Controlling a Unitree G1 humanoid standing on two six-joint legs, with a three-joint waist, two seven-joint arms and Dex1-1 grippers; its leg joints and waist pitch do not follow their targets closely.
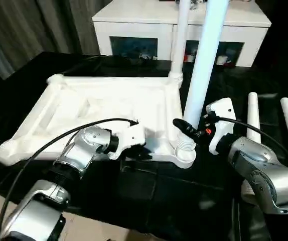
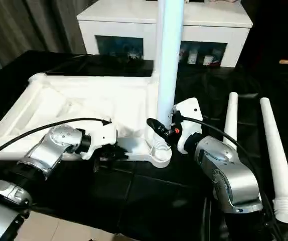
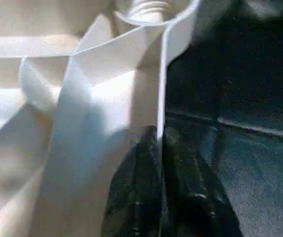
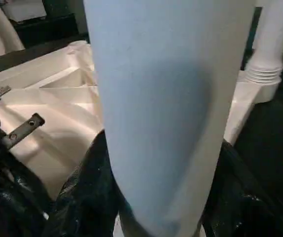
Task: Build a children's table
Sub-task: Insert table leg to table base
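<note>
Left eye view: the tabletop [image 1: 104, 108] is laid ribbed side up on the black surface [image 1: 149, 196], in front of the white cabinet [image 1: 134, 30]. One leg [image 1: 180, 37] is stood upright in the tabletop's far right socket. A second leg [image 1: 204, 70] is seated in the near right socket [image 1: 185, 150], its threaded collar seen just above the rim, and is clasped by the right gripper [image 1: 191, 131], black fingers [image 4: 87, 197] wrapped around the tube on both sides. At the tabletop's near edge the left gripper [image 1: 140, 153] is clamped, its fingers [image 3: 141, 197] pinching the thin rim wall between them. Two spare legs [image 2: 277, 150] are laid side by side right of the tabletop, beyond the right arm, untouched.
</note>
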